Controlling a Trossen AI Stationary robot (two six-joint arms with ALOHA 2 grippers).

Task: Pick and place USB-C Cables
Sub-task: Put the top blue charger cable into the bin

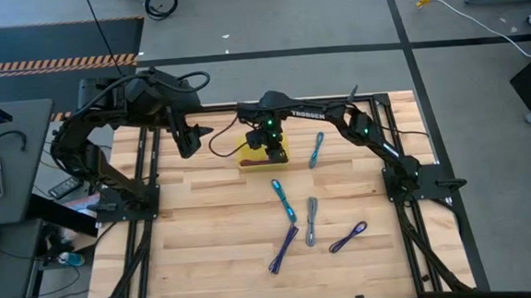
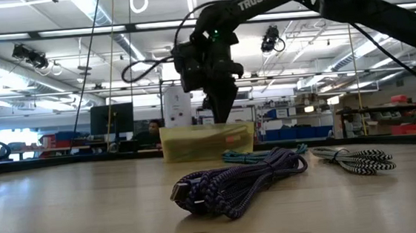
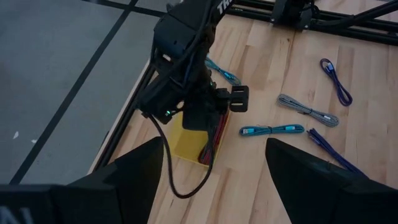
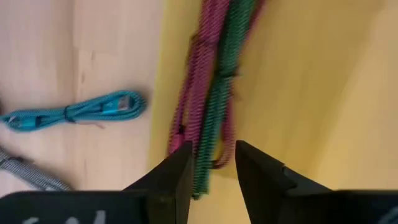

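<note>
My right gripper (image 1: 270,147) hangs open, pointing down over the small yellow tray (image 1: 248,161) near the table's far edge. In the low view its fingertips (image 2: 219,115) stand just above the tray's rim (image 2: 194,132). In the right wrist view a maroon cable (image 4: 199,68) and a green cable (image 4: 221,93) lie side by side on the tray floor; the green one's end shows in the gap between my fingers (image 4: 212,171), which is wider than the cable. My left gripper (image 1: 194,139) waits open, raised left of the tray.
Loose cables lie on the wooden table: teal (image 1: 316,149) right of the tray, teal-blue (image 1: 283,201) in the middle, grey (image 1: 312,222), and two purple ones (image 1: 284,249) (image 1: 348,237) nearer the near edge. Black frame rails (image 1: 150,221) run along both sides.
</note>
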